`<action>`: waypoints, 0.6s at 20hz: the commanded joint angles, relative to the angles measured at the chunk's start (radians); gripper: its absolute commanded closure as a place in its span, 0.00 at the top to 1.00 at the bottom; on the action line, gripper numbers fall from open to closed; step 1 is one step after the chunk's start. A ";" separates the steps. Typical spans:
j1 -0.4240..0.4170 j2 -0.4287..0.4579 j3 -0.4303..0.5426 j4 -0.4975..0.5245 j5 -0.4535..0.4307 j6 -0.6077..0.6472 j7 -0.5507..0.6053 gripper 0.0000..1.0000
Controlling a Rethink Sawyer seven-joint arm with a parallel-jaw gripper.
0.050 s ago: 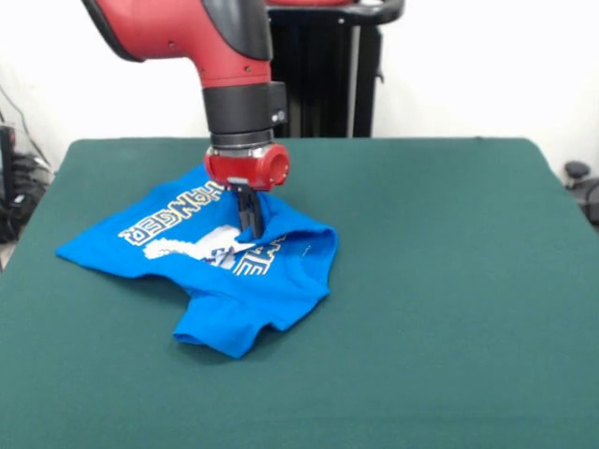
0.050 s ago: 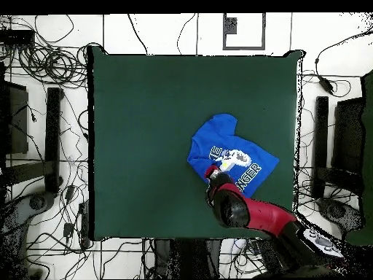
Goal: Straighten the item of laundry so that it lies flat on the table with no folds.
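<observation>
The item of laundry (image 1: 217, 271), a bright blue T-shirt with white lettering, lies crumpled left of the middle of the green table (image 1: 449, 281). Its right part is folded over the print, and one sleeve sticks out toward the near edge. My gripper (image 1: 249, 224) comes down at a slant onto the shirt's far middle. Its dark fingers are pressed together on a raised fold of the cloth. In the overhead view the shirt (image 2: 232, 149) lies at the right of the table (image 2: 146, 131), with the gripper (image 2: 211, 173) at its lower left edge, and the arm covers part of it.
Bare green felt spreads wide to the right of the shirt. A black stand (image 1: 323, 79) rises behind the table's far edge. Cables (image 2: 51, 65) and dark equipment lie on the floor around the table.
</observation>
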 commanded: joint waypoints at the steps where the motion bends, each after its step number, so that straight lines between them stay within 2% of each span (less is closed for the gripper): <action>1: 0.093 0.033 -0.027 0.071 0.093 -0.008 0.198 0.00; 12: 0.106 0.026 -0.046 0.112 0.119 -0.068 0.198 0.00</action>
